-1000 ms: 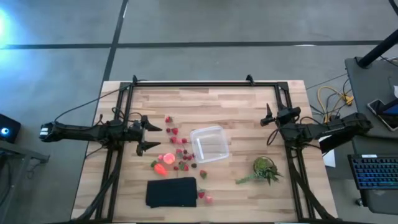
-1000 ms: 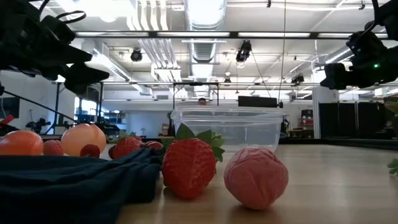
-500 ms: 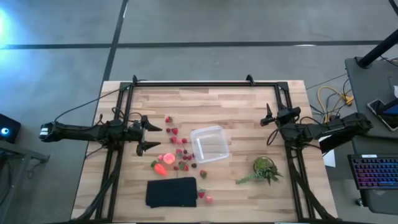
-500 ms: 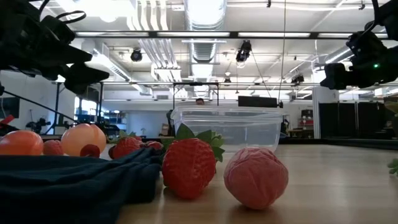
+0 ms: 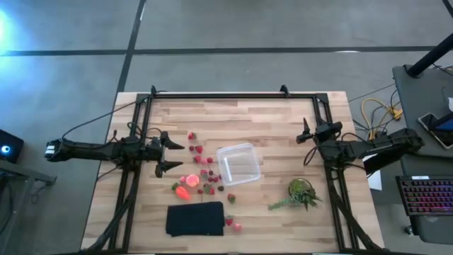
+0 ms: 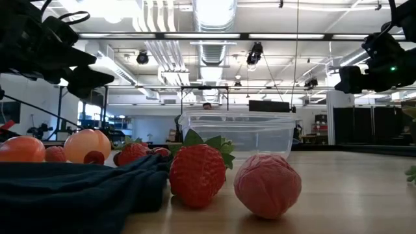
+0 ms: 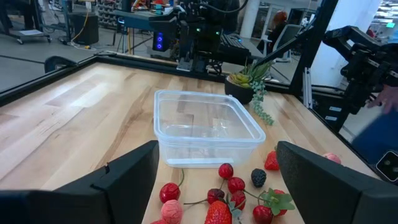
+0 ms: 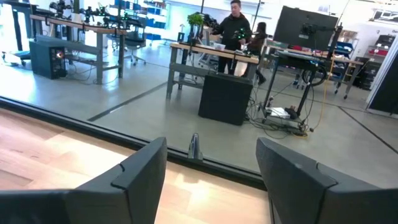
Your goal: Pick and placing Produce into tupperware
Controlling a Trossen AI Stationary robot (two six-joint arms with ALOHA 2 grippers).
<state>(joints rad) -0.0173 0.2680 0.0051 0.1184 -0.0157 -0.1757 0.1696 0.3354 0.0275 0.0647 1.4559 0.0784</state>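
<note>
Seen from above: clear tupperware (image 5: pixel 238 163) empty near the middle of the table (image 5: pixel 248 113), with the produce (image 5: pixel 202 170) scattered just beside it toward the left edge and running down to a black mat (image 5: pixel 195 219) at the near edge; two more pieces lying at the mat's right end. Left gripper (image 5: pixel 173 157) hovering over the left side of the table beside the berries, fingers spread wide, nothing between them. Right gripper (image 5: pixel 306 137) parked by the right edge, well apart from the container, fingers parted and empty. Green leafy plant (image 5: pixel 301 191) lying toward the near right corner. Only in the low view: a strawberry (image 6: pixel 197 173) and a pink round piece (image 6: pixel 267 184) side by side in front of the container, mat cloth bunched against the berry. Only in the left wrist view: cherries on stems and a dark berry among the red pieces, right up against the container wall (image 7: pixel 208 151). Right wrist view facing off the far edge into the room, a person (image 8: pixel 234 31) standing at a bench there. Broad bare wood across the far half and between container and right arm. Small fruit hard to sort from overhead; mat cut off at the low view's left border.
</note>
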